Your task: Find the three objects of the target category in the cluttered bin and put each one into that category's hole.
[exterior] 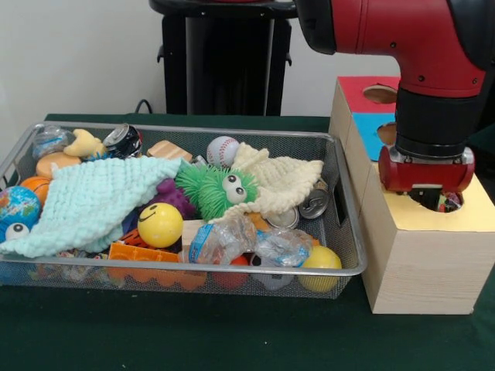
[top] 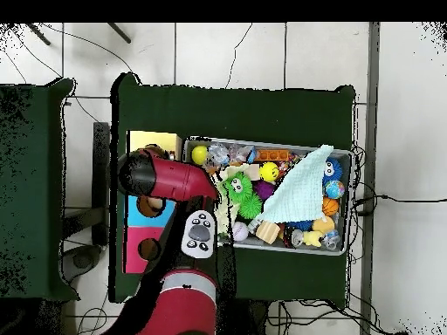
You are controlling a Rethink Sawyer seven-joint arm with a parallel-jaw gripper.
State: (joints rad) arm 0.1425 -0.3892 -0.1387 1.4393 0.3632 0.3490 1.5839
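The wire mesh bin (exterior: 348, 202) sits left of the boxes, full of clutter; it also shows in the overhead view (top: 297, 250). My gripper (exterior: 428, 192) hangs straight down over the round hole (exterior: 442, 202) in the yellow top of the big wood-grain box (exterior: 421, 267). Its tip reaches into the hole, and its red wrist hides most of the opening. A small multicoloured thing shows at the hole's right edge. In the overhead view the arm (top: 166, 179) covers the hole; only a strip of the yellow top (top: 153, 141) shows.
The bin holds a mint knit cloth (exterior: 93, 197), a cream cloth (exterior: 282, 182), a green fuzzy toy (exterior: 216, 189), a yellow smiley ball (exterior: 160, 224), a baseball (exterior: 223, 151) and cans (exterior: 313, 205). Blue-topped (exterior: 370, 130) and red-topped (exterior: 357, 89) boxes stand behind.
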